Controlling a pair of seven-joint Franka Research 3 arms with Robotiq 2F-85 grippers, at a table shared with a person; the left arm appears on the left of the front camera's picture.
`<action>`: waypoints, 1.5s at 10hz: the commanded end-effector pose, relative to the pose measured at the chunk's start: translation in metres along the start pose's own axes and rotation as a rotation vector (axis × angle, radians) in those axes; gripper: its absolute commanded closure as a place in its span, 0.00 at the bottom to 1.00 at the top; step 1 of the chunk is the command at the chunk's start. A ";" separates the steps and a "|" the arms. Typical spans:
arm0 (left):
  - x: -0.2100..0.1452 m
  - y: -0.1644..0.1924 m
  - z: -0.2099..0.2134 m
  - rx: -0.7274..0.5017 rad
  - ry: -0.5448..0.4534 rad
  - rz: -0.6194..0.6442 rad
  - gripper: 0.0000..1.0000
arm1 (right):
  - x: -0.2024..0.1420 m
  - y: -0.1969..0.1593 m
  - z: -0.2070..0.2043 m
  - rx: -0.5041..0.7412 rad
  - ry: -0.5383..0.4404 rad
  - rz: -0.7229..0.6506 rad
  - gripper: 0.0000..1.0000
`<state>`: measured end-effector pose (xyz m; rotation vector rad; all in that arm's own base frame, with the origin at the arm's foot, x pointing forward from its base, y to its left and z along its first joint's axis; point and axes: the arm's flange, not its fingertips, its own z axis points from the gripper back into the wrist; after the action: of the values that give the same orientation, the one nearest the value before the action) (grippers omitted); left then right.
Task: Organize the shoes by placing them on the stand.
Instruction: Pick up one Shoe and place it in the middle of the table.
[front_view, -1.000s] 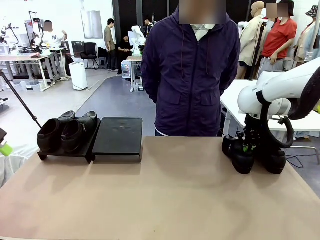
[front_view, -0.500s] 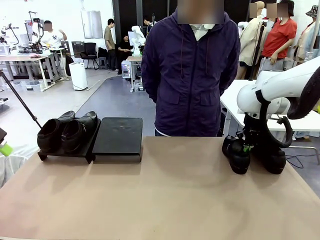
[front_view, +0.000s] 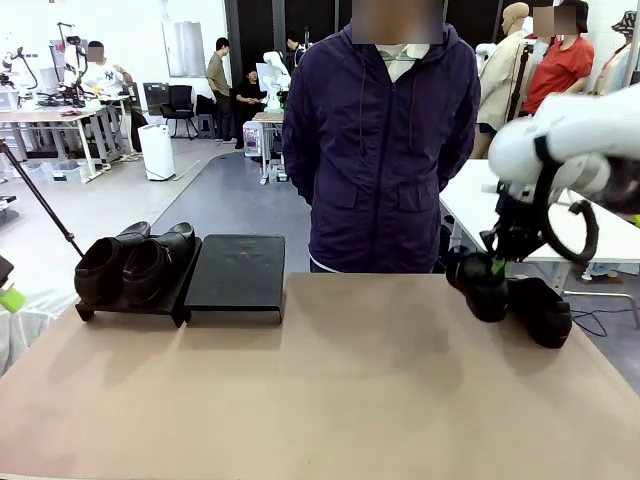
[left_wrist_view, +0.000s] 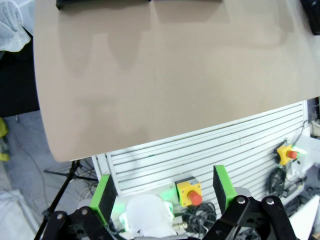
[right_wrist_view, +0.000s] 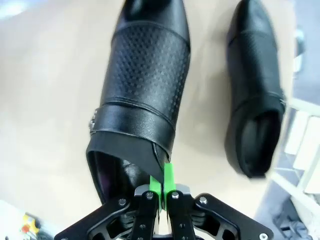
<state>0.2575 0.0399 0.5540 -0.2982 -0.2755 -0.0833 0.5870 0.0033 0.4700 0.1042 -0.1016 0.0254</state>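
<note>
Left tool (left_wrist_view: 164, 192), black two-finger with green pads: jaws wide, nothing between them. It hangs off the 6 o'clock edge of the tan bench (left_wrist_view: 165, 85), above a white slatted panel (left_wrist_view: 210, 145) and a yellow box with a red button (left_wrist_view: 191, 192).

Right tool (right_wrist_view: 161, 187), same build: green pads pressed narrow, pinching the rear collar of a glossy black leather shoe with a perforated upper and a strap across it, noted here as the held shoe (right_wrist_view: 145, 75). In the front view the right tool (front_view: 497, 265) and the held shoe (front_view: 483, 292) sit at about 2 o'clock on the bench. The shoe hangs tilted, toe end lower than the pinched collar. Cannot tell whether its sole touches the bench top.

Second matching black shoe (front_view: 540, 312) lies on the bench just beside the held shoe, on its 3 o'clock side, apart from the tool's pads.

Stand at about 10 o'clock, by the far edge: two low matte-black flat platforms with short bent legs, set side by side. The left platform (front_view: 130, 310) carries two more glossy black shoes, outer shoe (front_view: 103, 270) and inner shoe (front_view: 155, 268), close together, toes toward 1 o'clock. The right platform (front_view: 237, 270) stands just beside it.

Person in a dark purple zip jacket (front_view: 380, 140) stands at 12 o'clock, behind the bench's far edge.
</note>
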 end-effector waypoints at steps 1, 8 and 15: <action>0.000 0.000 -0.001 -0.003 -0.011 0.015 0.00 | -0.063 0.007 0.060 0.074 -0.014 0.059 1.00; 0.000 0.000 -0.001 -0.003 -0.011 0.015 0.00 | -0.201 0.016 0.075 0.186 -0.068 0.076 1.00; 0.000 0.000 -0.001 -0.003 -0.011 0.015 0.00 | -0.238 0.088 0.063 0.157 -0.104 0.113 1.00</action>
<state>0.2576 0.0398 0.5540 -0.2982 -0.2760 -0.0834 0.3587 0.0432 0.5171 0.2269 -0.1343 0.1394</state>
